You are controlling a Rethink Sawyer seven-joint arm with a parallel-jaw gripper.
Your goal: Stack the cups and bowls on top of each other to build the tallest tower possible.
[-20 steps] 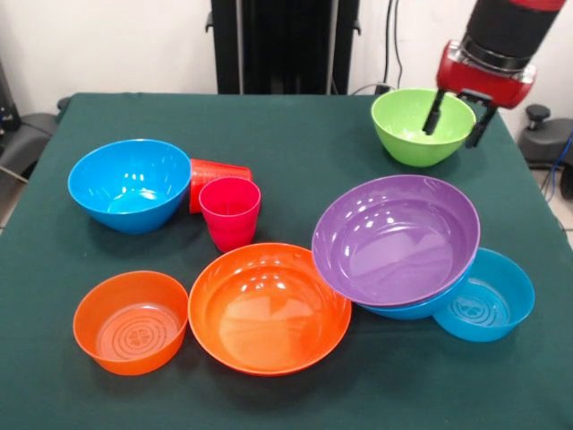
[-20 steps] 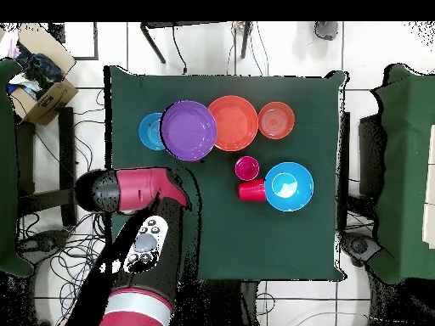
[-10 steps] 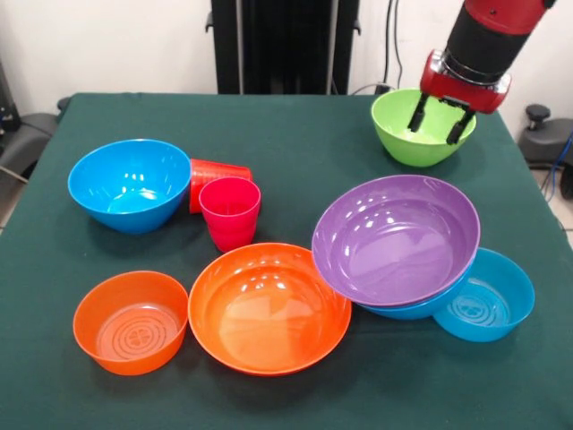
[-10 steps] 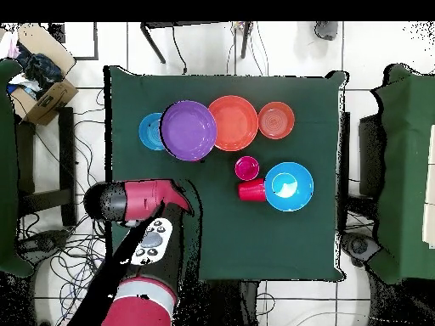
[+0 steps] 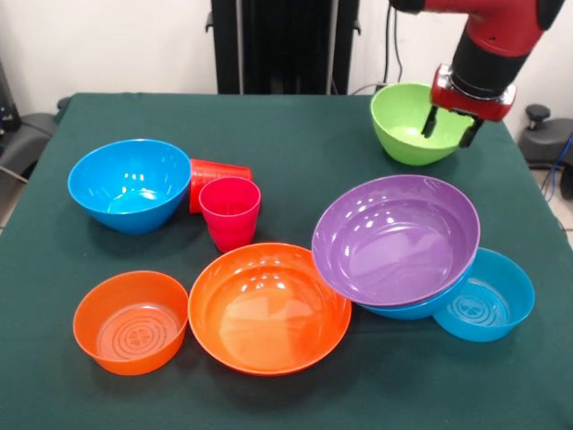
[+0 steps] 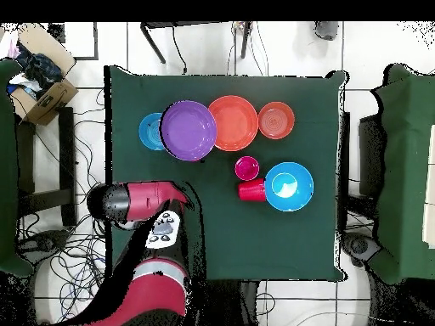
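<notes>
My gripper (image 5: 448,126) hangs at the right rim of the lime green bowl (image 5: 407,125) at the table's far right. Its fingers (image 5: 430,121) stand apart, one inside the bowl and one outside the rim. A large blue bowl (image 5: 130,184) stands at the left. Beside it a red-orange cup (image 5: 215,172) lies on its side, and a pink cup (image 5: 230,210) stands upright. The purple bowl (image 5: 394,237) rests tilted on another blue bowl (image 5: 407,311). In the overhead view the arm (image 6: 140,199) hides the green bowl and the gripper.
A large orange bowl (image 5: 269,307) and a small orange bowl (image 5: 131,321) sit near the front edge. A small light blue bowl (image 5: 488,296) touches the purple pile at the right. A cardboard box (image 6: 38,85) stands on the floor beside the table.
The gripper swung left over the green bowl, then back right and a little lower to its right rim. The green bowl has shifted slightly. The other bowls and the cups have not moved.
</notes>
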